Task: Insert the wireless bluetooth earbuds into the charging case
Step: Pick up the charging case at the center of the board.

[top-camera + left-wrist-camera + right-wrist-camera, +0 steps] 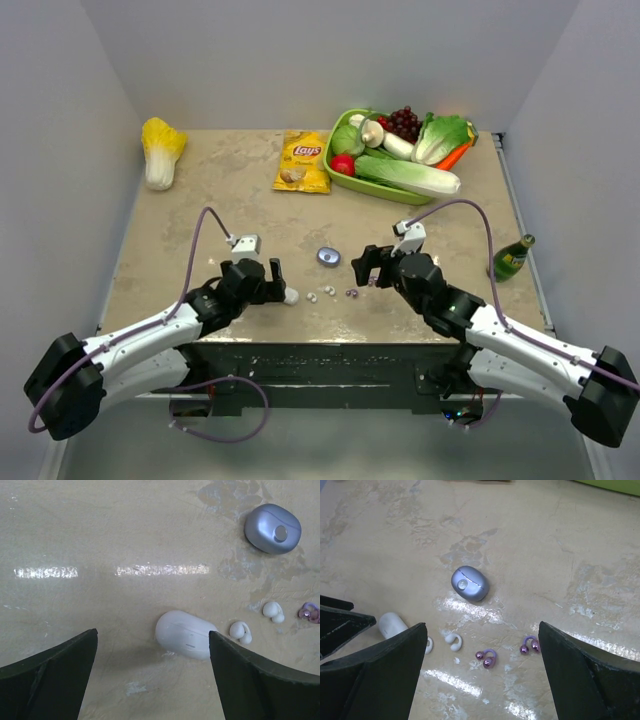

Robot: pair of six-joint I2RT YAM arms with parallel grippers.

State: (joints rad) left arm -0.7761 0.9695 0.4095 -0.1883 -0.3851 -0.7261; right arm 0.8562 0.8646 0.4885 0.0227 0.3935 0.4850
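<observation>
A closed white charging case [186,634] lies on the table just ahead of my left gripper [152,647], which is open and empty, its right finger beside the case. It also shows in the top view [291,296]. Two white earbuds [240,631] [273,611] lie to its right. Two purple earbuds [486,658] [530,645] lie between the fingers of my right gripper [482,627], which is open, empty and held above them. A closed purplish-grey case [469,583] lies farther back, in the top view [328,256] between both grippers [275,272] [362,268].
A green basket [345,175] of toy vegetables stands at the back right, a Lay's chip bag [303,161] left of it, and a toy cabbage [161,150] at the back left. A green bottle [512,258] stands at the right edge.
</observation>
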